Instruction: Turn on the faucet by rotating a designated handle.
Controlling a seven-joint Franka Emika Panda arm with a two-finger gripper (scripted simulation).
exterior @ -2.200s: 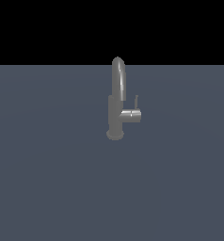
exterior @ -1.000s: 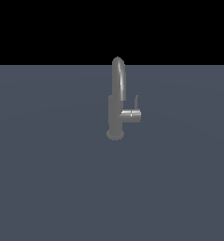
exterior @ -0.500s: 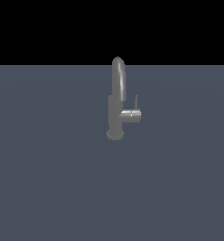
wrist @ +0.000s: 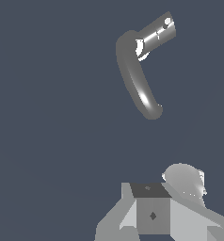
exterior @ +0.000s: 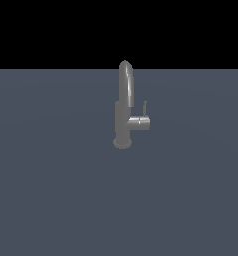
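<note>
The grey metallic faucet stands upright on its round base in the middle of the exterior view, its arched spout rising tall. The handle is a thin short rod standing up from a stubby horizontal cylinder on the side toward the exterior view's right. No arm shows in the exterior view. The wrist view looks down on the curved spout and the side cylinder, with the handle's rod end-on as a small dot. Grey parts of my gripper show apart from the faucet, touching nothing; how its fingers stand is unclear.
The faucet stands on a flat slate-blue surface that stretches out on every side. Beyond its far edge there is only black background.
</note>
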